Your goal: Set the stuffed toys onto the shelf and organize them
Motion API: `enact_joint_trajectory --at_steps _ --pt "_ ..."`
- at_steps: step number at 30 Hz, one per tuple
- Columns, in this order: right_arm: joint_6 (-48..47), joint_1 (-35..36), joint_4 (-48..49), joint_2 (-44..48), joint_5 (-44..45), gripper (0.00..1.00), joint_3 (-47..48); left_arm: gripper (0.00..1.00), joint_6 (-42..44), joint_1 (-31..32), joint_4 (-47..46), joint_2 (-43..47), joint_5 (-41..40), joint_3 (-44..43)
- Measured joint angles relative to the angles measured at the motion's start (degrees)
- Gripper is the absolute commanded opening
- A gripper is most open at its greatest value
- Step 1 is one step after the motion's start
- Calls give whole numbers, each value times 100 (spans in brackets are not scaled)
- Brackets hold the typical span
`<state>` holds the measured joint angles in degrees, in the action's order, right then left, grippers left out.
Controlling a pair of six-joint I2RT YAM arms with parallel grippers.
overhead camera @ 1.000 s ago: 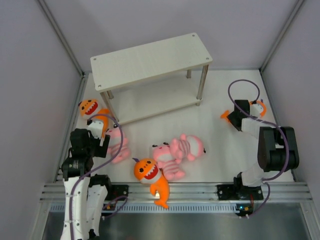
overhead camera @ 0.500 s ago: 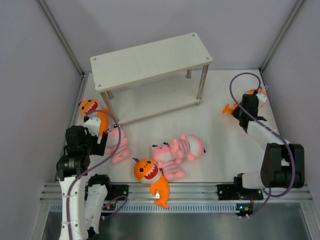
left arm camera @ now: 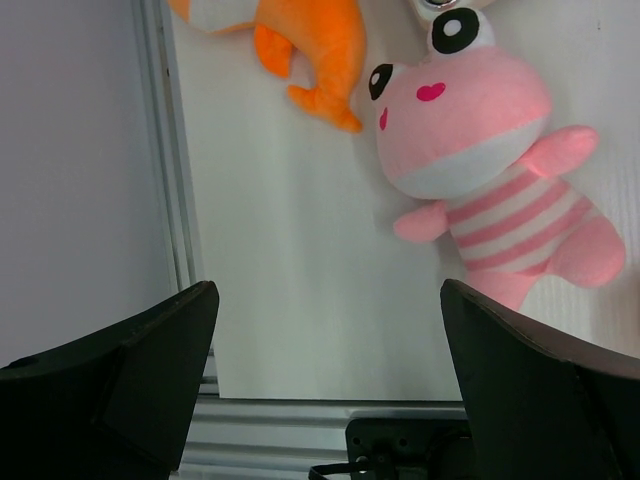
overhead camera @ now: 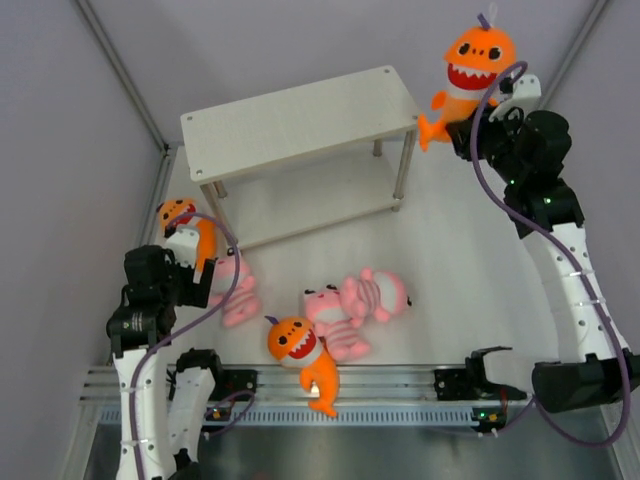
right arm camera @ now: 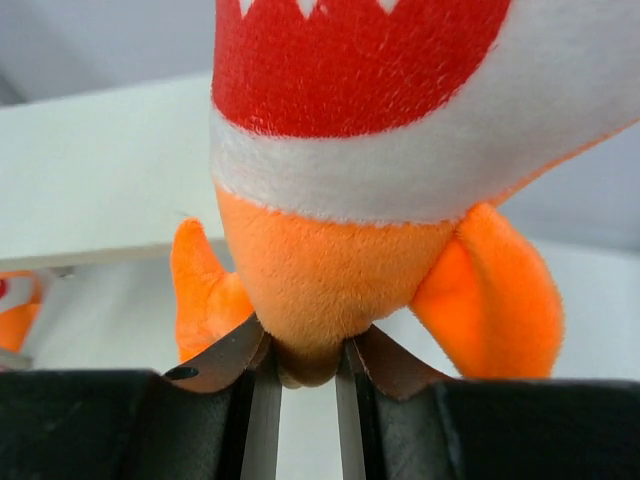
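My right gripper [overhead camera: 468, 125] [right arm camera: 305, 365] is shut on the lower body of an orange shark [overhead camera: 478, 58] [right arm camera: 360, 150], held high in the air just right of the shelf [overhead camera: 300, 120]. The shelf's top board is bare. My left gripper [overhead camera: 195, 270] [left arm camera: 325, 350] hangs open over the table at the left, holding nothing. A pink striped toy [overhead camera: 238, 290] [left arm camera: 485, 160] lies just beyond it, next to a second shark [overhead camera: 178, 215] [left arm camera: 300, 40]. Two more pink toys [overhead camera: 365, 295] [overhead camera: 335, 330] and a third shark [overhead camera: 300, 350] lie near the front middle.
Grey walls close in the table on the left, back and right. A metal rail [overhead camera: 380, 380] runs along the near edge, by the arm bases. The shelf's lower board [overhead camera: 310, 205] sits just above the table.
The right gripper closed on the shark at the table's right and lifted it high, toward the shelf's right end. The left arm rose slightly.
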<state>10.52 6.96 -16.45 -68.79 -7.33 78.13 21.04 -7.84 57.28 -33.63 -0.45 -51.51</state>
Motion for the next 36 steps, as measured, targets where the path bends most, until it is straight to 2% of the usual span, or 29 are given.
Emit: enact_joint_trajectory --at_steps 5,9,12,14,17,18,19,20,26,29,36 --pt "-684 723 -466 -446 -935 0 1665 99 -2 -24 9 -133 286 -17" --pt "-951 1176 -962 -1694 -1486 0 3464 99 -2 -74 17 -136 376 -17" --pt "-1040 1285 -1360 -2455 -1668 1 4072 99 2 -76 26 -83 404 -17" --pt "-1104 1305 -1803 -2968 -1709 6 4380 99 7 -76 26 -11 407 -17" --pt "-1202 1335 -2315 -3469 -1696 14 4524 99 11 -76 28 72 409 -17" --pt "-1204 1351 -2371 -3591 -1683 25 4524 99 9 -76 28 87 411 -17" --pt "-1207 1351 -2286 -3620 -1676 30 4529 99 11 -76 28 92 413 -17" --pt "-1202 1351 -2306 -3600 -1676 45 4531 99 9 -79 26 90 415 -15" --pt "-1141 1366 -2358 -3453 -1633 71 4522 99 9 -81 28 90 457 -15" --pt "-1134 1366 -2365 -3388 -1602 77 4481 99 9 -81 28 92 457 -15" --pt "-1034 1388 -2286 -2798 -1204 79 4044 99 7 -92 31 140 485 -13"
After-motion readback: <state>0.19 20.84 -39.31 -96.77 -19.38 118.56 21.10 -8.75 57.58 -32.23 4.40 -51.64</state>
